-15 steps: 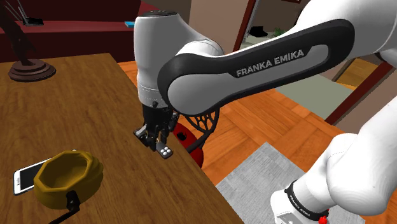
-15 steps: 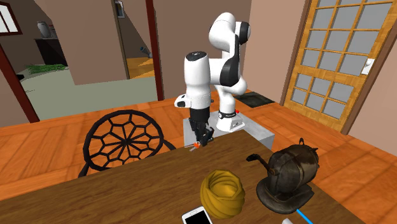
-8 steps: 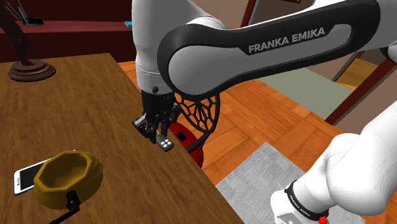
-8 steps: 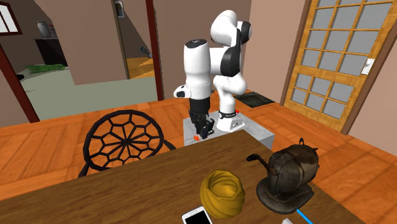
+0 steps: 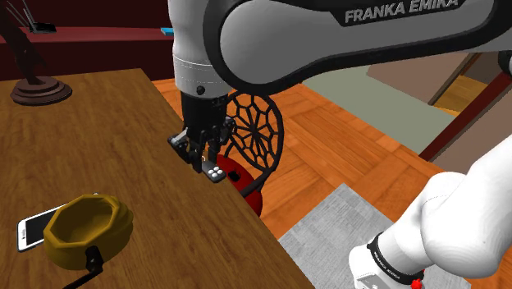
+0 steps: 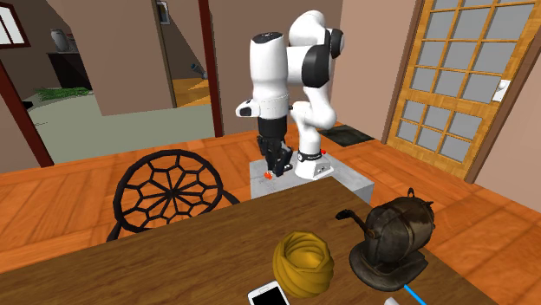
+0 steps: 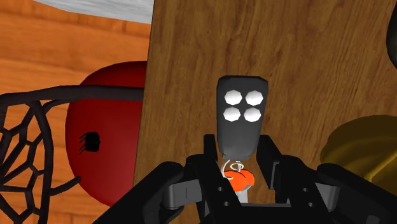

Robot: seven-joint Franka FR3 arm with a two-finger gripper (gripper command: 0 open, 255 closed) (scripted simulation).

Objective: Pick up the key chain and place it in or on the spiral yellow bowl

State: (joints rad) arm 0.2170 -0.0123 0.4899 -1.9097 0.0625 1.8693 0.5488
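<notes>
I have the key chain [image 7: 240, 118] in the gripper [image 7: 238, 156]. In the wrist view the two black fingers are drawn in narrow and clasp its ring end, where an orange tag sits, and the dark fob with four white buttons sticks out past the fingertips. I judge the grip real rather than loose, because the second exterior view has the hand a little higher than before and the orange tag raised with it.

The picking up looks done, so I am at the carry. The gripper hangs over the table edge on the side of the chair [image 5: 254, 123], whose black web back and red seat lie just beyond the wood. The yellow bowl [image 5: 86, 230] stands well apart from the gripper, toward the shoulder view's lower left, with a white phone [image 5: 33, 228] touching or just beside its far side.

Next I need to move the hand across the table until the fob is above the bowl's opening, lower it close to the rim, and only then let the fingers part. I would go gently. The fob is held by one end, so it may swing or twist, and a release made off-centre could drop it on the wood or the phone.
</notes>
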